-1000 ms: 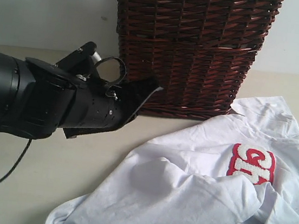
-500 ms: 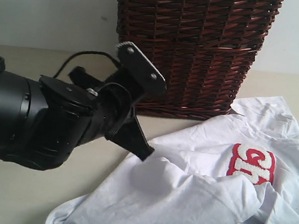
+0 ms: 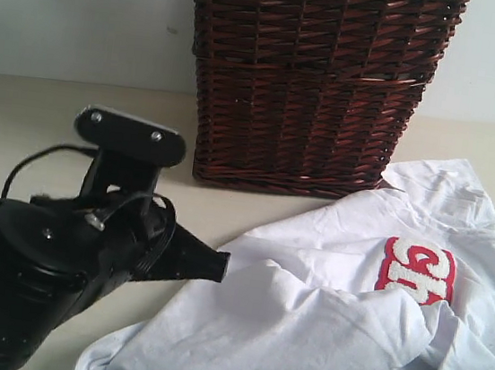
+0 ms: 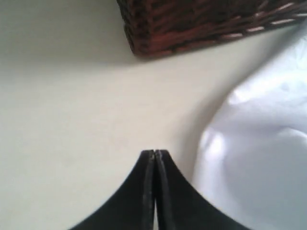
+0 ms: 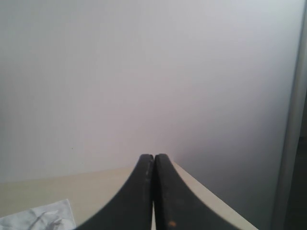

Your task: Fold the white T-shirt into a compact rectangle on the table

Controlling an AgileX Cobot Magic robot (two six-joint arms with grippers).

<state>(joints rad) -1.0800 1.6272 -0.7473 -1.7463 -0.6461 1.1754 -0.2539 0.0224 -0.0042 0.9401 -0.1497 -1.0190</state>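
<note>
Two pairs of smooth black tapered jaws are pressed together, empty: the right gripper [image 5: 153, 157] faces a plain wall, the left gripper [image 4: 154, 153] points just beside one crumpled white T-shirt [image 3: 321, 320] with a fuzzy red patch [image 3: 418, 271], lying toward the matte beige table's [image 3: 57, 117] right edge, one woven brown wicker basket [image 3: 314, 85] at its back edge.

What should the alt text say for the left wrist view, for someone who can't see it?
The left gripper, jaws shut and holding nothing, points over the bare beige table, close beside the rumpled edge of the white T-shirt. Beyond them stands the bottom corner of a dark brown wicker basket.
</note>
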